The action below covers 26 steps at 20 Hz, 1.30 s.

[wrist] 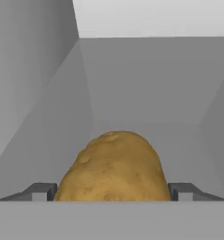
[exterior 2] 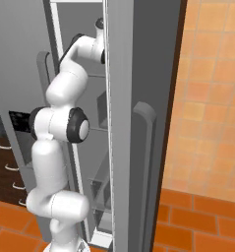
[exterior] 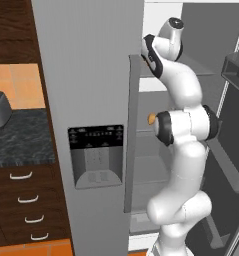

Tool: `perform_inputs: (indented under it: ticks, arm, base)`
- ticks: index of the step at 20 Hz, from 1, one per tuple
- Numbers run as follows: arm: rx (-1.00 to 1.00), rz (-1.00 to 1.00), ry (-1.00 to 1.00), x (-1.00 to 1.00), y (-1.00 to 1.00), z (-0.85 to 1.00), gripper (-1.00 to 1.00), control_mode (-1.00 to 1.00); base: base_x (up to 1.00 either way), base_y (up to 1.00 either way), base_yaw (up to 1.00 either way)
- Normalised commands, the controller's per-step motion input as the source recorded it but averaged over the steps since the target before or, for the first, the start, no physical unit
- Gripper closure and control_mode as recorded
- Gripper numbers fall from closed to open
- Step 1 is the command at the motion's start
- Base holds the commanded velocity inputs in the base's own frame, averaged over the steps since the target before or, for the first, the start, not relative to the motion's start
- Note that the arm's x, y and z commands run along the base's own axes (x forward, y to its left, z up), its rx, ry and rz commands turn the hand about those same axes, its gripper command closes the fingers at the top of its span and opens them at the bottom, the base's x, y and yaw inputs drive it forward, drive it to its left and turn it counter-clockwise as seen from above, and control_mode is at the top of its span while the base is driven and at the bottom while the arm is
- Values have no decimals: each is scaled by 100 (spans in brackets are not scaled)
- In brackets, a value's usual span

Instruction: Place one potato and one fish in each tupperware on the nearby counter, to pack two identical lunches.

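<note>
Gripper [wrist: 113, 192] at potato [wrist: 112, 168] inside the open fridge [exterior: 91, 75].

No legible writing; the dispenser panel [exterior: 96, 134] on the grey fridge door carries only tiny unreadable marks. The potato is oval, tan-brown, matte and dimpled, lying on a smooth grey shelf between the 2 dark fingertips [wrist: 41, 191], which stand spread at its flanks; whether they touch it cannot be told. The counter [exterior: 21, 135] is dark speckled stone over brown drawers with curved silver handles.

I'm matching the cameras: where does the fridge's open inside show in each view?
Left base view: fridge inside, right of centre, behind the arm.
Right base view: narrow strip left of centre.
Hand view: grey walls around the potato.
Shared landmark: dispenser panel, in both base views.
</note>
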Motion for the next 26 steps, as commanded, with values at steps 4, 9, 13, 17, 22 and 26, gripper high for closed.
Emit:
perform_inputs:
  ticks: [4,9,13,17,22,26]
  arm:
    - [0,0,0,-7,-3,-70,100,-100]
    - [2,-1,-4,-90,-12,-68,100,-100]
    - [4,0,-5,-71,-1,18,100,-100]
    - [3,-2,-5,-100,-5,70,100,-100]
    - [0,9,2,-100,-26,31,100,-100]
    - [0,12,18,-100,0,-80,100,-100]
  base:
    - [0,0,0]
    - [0,0,0]
    - [0,0,0]
    - [0,0,0]
    - [0,0,0]
    - [0,0,0]
